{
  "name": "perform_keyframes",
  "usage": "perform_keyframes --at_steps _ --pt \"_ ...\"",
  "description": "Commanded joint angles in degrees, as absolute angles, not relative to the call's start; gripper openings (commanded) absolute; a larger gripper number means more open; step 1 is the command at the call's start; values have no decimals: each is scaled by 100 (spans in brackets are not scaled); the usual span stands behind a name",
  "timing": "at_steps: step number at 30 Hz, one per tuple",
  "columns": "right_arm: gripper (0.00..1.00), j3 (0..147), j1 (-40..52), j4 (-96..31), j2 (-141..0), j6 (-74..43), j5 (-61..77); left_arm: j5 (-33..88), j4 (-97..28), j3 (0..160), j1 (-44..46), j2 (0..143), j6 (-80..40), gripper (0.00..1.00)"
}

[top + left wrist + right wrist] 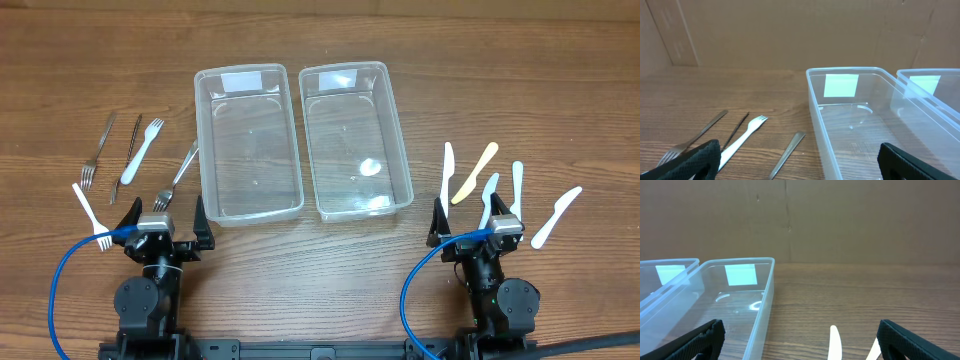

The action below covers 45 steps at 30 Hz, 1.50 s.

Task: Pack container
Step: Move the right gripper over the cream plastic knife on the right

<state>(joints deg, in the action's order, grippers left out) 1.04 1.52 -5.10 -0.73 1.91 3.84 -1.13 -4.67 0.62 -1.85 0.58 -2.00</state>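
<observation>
Left pincer (165, 207), right pincer (480, 212) agape; left container (250, 150), right container (350, 135) lengthwise front-to-back.

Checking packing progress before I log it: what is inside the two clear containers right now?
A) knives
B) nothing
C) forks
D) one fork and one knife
B: the left container and right container show only bare bottoms, while the forks and knives lie outside them on either side.
</observation>
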Motion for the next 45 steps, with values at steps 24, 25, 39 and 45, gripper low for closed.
perform_keyframes --at_steps 24,25,39,45 --pt "100 47 137 -460 -16 165 351 -148 -432 25 -156 23 -257 100" --pt "100 47 137 -460 -16 163 351 -148 -432 25 -156 23 -257 100" --pt "100 395 130 -489 -40 -1483 495 -47 -1293 738 -156 69 -860 100" --pt "100 2335 130 -1603 -1621 -1243 -60 -281 -2980 3017 -158 1614 -862 100"
